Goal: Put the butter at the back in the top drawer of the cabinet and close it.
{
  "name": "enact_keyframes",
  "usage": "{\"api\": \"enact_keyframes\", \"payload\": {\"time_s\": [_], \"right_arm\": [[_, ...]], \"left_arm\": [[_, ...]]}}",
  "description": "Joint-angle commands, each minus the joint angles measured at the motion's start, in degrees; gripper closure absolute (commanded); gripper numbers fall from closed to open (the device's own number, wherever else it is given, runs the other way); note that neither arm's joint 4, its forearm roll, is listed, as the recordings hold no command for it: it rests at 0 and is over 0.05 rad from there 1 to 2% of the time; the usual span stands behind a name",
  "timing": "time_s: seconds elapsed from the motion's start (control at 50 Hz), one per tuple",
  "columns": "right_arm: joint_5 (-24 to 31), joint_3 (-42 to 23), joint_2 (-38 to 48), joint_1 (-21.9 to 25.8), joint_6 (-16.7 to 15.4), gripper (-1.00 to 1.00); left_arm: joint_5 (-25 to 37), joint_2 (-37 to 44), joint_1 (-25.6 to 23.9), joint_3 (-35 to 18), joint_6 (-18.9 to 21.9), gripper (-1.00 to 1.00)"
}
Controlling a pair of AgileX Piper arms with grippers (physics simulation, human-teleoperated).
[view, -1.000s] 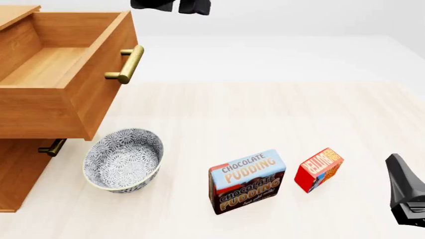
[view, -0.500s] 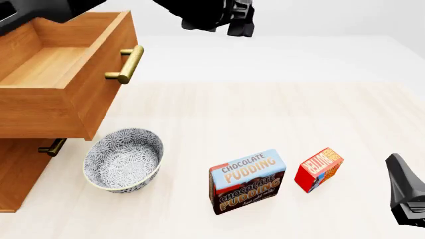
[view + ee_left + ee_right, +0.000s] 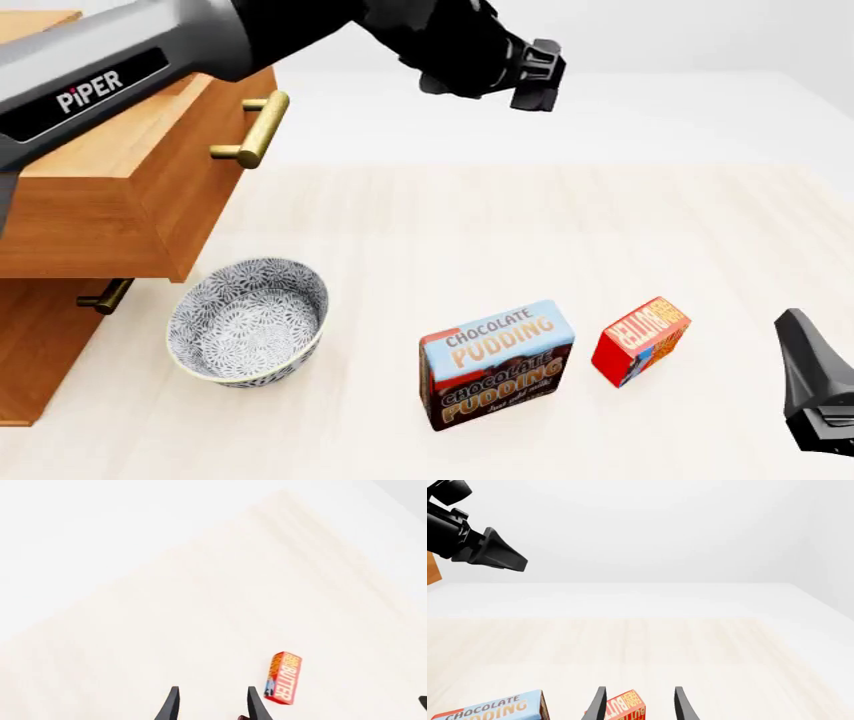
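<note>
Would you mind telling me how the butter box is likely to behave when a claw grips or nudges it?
The butter is a small printed box, so probably stiff and light. It lies flat on a long side, at an angle, so a sideways nudge may well slide or turn it. Its flat sides should suit the open right claw.

- butter (image 3: pixel 639 340): red box, white lettering, orange and blue patches on one face
- pudding box (image 3: pixel 497 364): pale blue top band, dark brown lower part, orange and cream lettering
- bowl (image 3: pixel 248 320): white with dense blue-grey floral pattern inside and out
- cabinet (image 3: pixel 54 320): light-brown wood with visible grain
- top drawer (image 3: pixel 134 215): same light-brown wood; handle (image 3: pixel 255 131) brass
- table (image 3: pixel 534 230): pale cream wood, faint streaks
- left arm (image 3: pixel 160 60): grey link with white "PIPER" lettering, black toward the left gripper (image 3: pixel 538 78)
- right gripper (image 3: pixel 817 395): black
</note>
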Motion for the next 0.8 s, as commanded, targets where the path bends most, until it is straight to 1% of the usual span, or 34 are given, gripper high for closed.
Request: {"api": "enact_keyframes", "payload": {"time_s": [0.02,0.12,0.34,0.4,0.48,0.8], "right_arm": [[0.0,0.0,0.0,0.0,0.0,-1.0],[0.0,0.0,0.0,0.0,0.0,-1.0],[0.0,0.0,0.0,0.0,0.0,-1.0],[0.0,0.0,0.0,0.0,0.0,-1.0],[0.0,0.0,0.0,0.0,0.0,-1.0],[0.0,0.0,0.0,0.0,0.0,-1.0]], "left_arm": [[0.08,1.92,-1.17,-1.75,0.11,-1.0],[-0.63,1.61,-1.02,-1.45,0.95,-1.0],[-0.33,2.93,-1.88,-1.97,-0.16,-1.0],[-0.2,3.89,-2.61,-2.32,-1.36,-1.0],[-0.05,4.61,-2.69,-3.39,-0.91,-1.0],[0.06,7.13,-4.16,-4.81,-1.28,-1.0]]}}
